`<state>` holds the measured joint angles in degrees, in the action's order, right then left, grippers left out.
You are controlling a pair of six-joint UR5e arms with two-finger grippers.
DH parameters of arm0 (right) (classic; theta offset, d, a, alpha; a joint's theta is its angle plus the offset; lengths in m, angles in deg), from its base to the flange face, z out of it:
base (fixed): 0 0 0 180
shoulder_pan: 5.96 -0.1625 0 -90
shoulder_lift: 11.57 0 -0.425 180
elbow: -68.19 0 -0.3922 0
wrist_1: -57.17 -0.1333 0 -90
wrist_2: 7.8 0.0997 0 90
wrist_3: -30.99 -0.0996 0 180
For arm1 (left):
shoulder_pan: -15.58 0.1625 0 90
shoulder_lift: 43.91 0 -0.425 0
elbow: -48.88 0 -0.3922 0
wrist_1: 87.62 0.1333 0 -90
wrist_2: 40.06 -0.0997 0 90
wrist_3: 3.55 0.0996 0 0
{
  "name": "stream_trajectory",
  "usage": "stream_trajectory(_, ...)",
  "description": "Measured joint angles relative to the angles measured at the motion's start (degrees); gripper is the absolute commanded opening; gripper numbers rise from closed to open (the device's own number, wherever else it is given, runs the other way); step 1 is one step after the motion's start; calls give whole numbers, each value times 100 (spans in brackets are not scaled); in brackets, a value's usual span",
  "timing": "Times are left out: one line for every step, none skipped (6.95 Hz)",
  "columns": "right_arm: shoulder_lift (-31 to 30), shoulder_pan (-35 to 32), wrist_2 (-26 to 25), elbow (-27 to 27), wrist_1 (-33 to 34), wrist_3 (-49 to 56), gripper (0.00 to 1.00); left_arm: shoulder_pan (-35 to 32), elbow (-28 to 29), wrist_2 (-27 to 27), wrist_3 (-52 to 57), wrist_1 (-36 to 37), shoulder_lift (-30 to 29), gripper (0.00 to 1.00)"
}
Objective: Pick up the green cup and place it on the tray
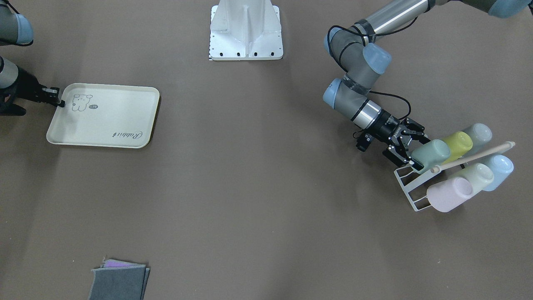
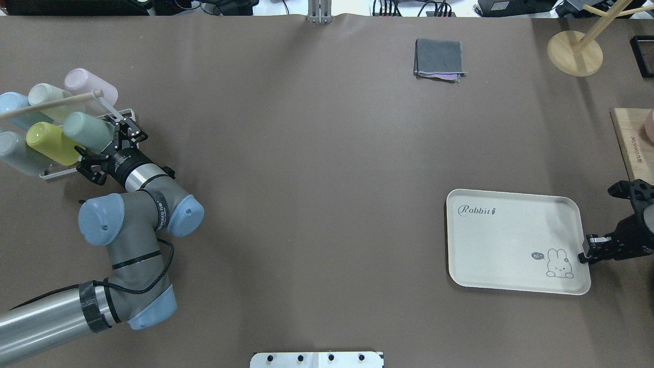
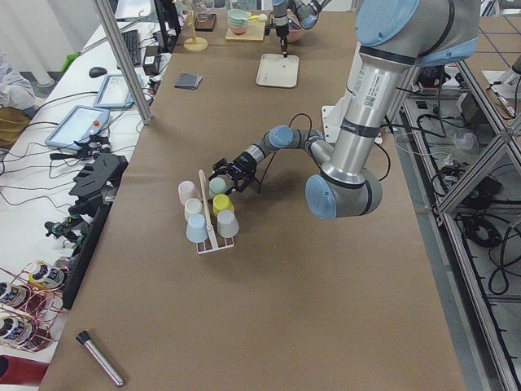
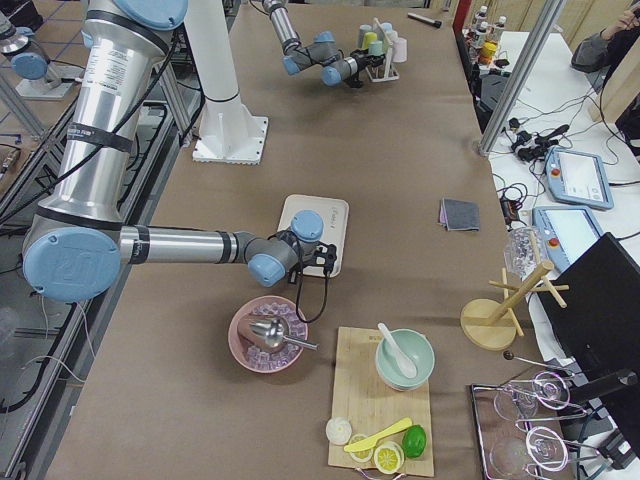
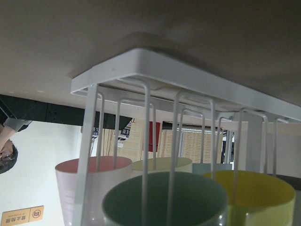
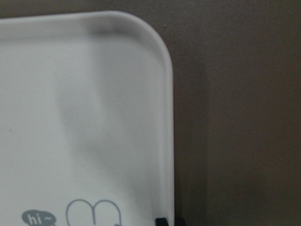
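Brown matte counter point(image 2: 306, 153), evenly lit.

Largest item: the tray point(image 2: 511, 240), cream, flat by the counter's right end, a little toward the robot-side edge, nothing on it. The right claw point(image 2: 586, 254) is at its rim beside the animal drawing. It looks pressed together with its tips against the rim. Whether the rim is caught between them I cannot tell.

Next: the white wire rack point(image 1: 403, 177) by the counter's left end, a little toward the far edge. It is loaded with tilted cups, and a wooden rod point(image 1: 474, 156) runs above them.

The green cup point(image 1: 433, 153) is on the rack, on the row nearer the robot-side edge. Its mouth faces my left arm and its base points away. The yellow-green cup point(image 1: 458, 143) sits touching or just beside it.

The left claw point(image 1: 416, 153) is spread to either side of the green cup's mouth end. I see no squeeze yet and cannot tell whether the pads touch the wall. The wrist view looks straight into the mouth, with rack wires running inside it.

My read on handling:
- The cup should be light, stiff, thin plastic, and not fragile.
- The smooth tapered wall could let it slip out under a hard pinch.
- The rim may flex, so I would take it across the wall just behind the rim with moderate force.
- I would draw it off along the wires rather than sideways, or the rack may come too.
- The neighbouring cup leaves little room for a finger.
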<state>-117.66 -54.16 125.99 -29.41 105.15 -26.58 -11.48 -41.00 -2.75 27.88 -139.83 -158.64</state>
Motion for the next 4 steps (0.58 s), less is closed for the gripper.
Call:
stream_trajectory(-1,-46,42,-27,8,0,0,0,-24,-32,1,79,-16,93)
stream_trajectory(-2,-141,121,-50,25,2,0,-4,-44,-101,-9,150,-6,93)
stream_trajectory(3,-326,255,-84,34,26,0,-7,-51,-179,-48,212,16,92)
stream_trajectory(42,-661,461,-135,40,150,0,-11,-56,-214,-144,306,45,92)
